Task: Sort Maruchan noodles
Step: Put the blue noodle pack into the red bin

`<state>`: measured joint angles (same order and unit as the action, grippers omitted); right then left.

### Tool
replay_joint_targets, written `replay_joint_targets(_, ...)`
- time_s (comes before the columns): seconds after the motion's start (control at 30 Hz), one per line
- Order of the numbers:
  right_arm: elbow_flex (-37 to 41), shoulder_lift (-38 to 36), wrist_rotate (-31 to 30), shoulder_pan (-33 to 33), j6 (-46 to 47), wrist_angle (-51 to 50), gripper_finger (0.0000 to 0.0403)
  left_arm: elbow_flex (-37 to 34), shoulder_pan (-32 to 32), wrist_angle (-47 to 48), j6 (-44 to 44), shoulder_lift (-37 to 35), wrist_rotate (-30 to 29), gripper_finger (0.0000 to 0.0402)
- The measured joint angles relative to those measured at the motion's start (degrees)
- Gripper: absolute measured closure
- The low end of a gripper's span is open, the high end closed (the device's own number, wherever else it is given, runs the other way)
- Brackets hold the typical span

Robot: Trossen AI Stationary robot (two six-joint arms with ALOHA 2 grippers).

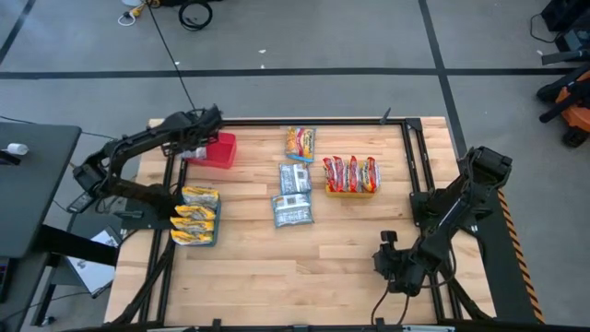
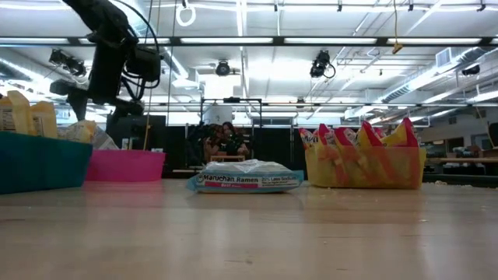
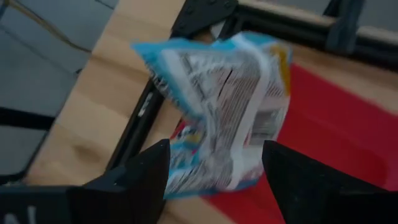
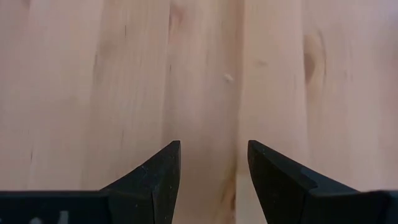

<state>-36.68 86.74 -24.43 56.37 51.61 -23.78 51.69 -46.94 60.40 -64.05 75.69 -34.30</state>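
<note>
My left gripper (image 1: 197, 148) hangs over the left rim of the red bin (image 1: 219, 150) at the table's far left, shut on a silver-blue noodle packet (image 3: 217, 106). Two more silver-blue packets (image 1: 294, 177) (image 1: 292, 211) lie flat mid-table; the nearer one also shows in the low view (image 2: 245, 180). A yellow-orange packet (image 1: 299, 144) lies flat behind them. Yellow-orange packets stand in the blue bin (image 1: 195, 217), and red packets in the yellow bin (image 1: 350, 174). My right gripper (image 4: 213, 168) is open and empty above bare wood at the near right (image 1: 391, 260). My left gripper pinches the silver-blue packet by its two side edges, near its lower end (image 3: 186, 180), between the two wide-set fingers. The fingers point down. The packet's printed face lies across the fingers, crumpled and tilted. It is lifted clear above the red bin's rim (image 3: 348, 124) and the black table frame (image 3: 137, 124).
A black frame (image 1: 406, 175) runs around the wooden top. Bare wood lies along the near half of the table (image 1: 295, 277). In the low view, a person (image 2: 222, 140) shows in the room beyond the far edge.
</note>
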Motion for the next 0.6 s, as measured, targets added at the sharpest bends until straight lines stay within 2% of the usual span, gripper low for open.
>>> replay_joint_targets(0.17,1.61,-0.02,-1.22,2.52,4.83,0.14,0.0211,-6.01,-2.85,-8.29,1.73,-2.54,0.81,0.0131)
replay_joint_targets(0.27,2.42,-0.02,-1.21,3.44,6.97,0.16,0.0211,-9.12,-3.73,-12.64,1.83,-3.07,-0.86,0.0127)
replay_joint_targets(0.43,2.95,-0.02,-1.17,3.69,7.3,-0.08,0.0211,-12.79,-3.75,-23.97,10.93,-3.05,-1.53,0.0127)
replay_joint_targets(0.53,2.95,-0.02,-1.2,2.92,5.91,-0.08,0.0211,-14.89,-3.88,-30.56,12.28,-2.98,-0.12,0.0137)
replay_joint_targets(0.6,2.95,-0.04,-1.18,2.26,5.44,-0.1,0.0211,-16.1,-4.32,-32.64,12.29,-2.96,0.41,0.0161)
